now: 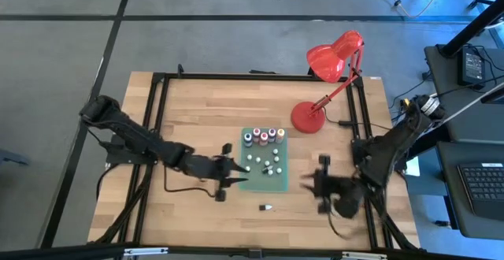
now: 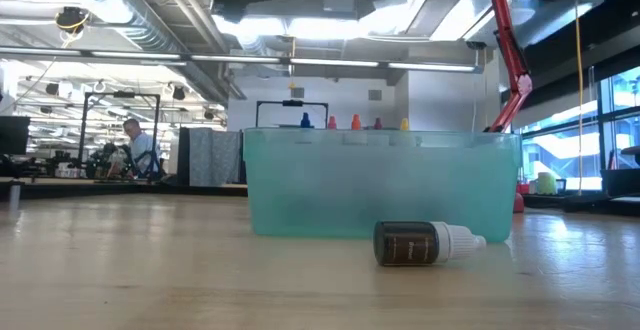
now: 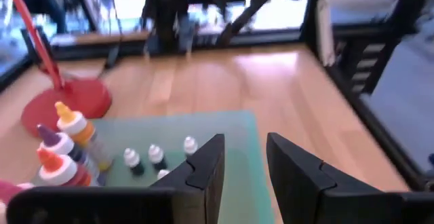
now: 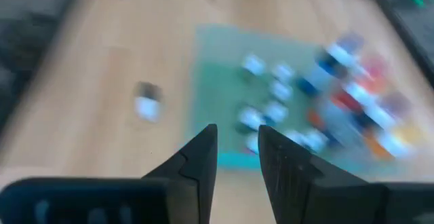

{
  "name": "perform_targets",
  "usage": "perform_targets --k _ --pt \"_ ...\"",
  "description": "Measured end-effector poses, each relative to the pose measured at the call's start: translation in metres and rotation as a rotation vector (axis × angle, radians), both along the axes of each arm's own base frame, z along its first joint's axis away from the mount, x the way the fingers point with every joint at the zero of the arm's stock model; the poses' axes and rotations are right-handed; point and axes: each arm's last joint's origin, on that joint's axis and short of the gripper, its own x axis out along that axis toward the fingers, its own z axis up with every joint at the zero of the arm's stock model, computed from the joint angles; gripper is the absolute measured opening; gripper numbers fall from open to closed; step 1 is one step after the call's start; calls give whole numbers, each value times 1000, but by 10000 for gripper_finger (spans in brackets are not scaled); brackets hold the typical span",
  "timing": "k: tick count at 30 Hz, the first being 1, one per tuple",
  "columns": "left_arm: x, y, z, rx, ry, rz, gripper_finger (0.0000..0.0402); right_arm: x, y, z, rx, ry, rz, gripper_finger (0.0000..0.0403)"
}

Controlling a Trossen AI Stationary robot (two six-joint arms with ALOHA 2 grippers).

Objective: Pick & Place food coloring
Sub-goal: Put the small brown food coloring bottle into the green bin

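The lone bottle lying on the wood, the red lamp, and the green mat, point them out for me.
lone bottle (image 2: 428, 243), low view, on its dark body.
red lamp (image 1: 308, 118), high view, on its round base.
green mat (image 1: 276, 183), high view, on a bare corner.

grey floor (image 1: 236, 39), wooden table (image 1: 205, 118), ceiling lights (image 2: 330, 25)

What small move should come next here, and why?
Probably the right gripper should ease toward the dark bottle lying alone on the table. It sits off the green mat, nearer that arm, whose fingers hold nothing; the left gripper hovers at the mat's edge.
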Motion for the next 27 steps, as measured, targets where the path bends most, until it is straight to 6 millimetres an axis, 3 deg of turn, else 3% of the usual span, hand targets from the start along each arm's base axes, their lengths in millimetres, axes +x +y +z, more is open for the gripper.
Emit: perform_targets --k 5,9,20,27 --pt "-30 -1 -28 -48 -178 -46 104 0 42 1 24 -135 197 110" --pt "-45 1 -42 -74 -234 -66 103 8 59 -12 22 -168 238 110" --pt "-50 -1 -46 -174 -225 -74 104 25 75 -67 98 -83 131 116" --pt "-50 -2 -47 -170 -223 -82 106 49 81 -94 146 -161 62 195"
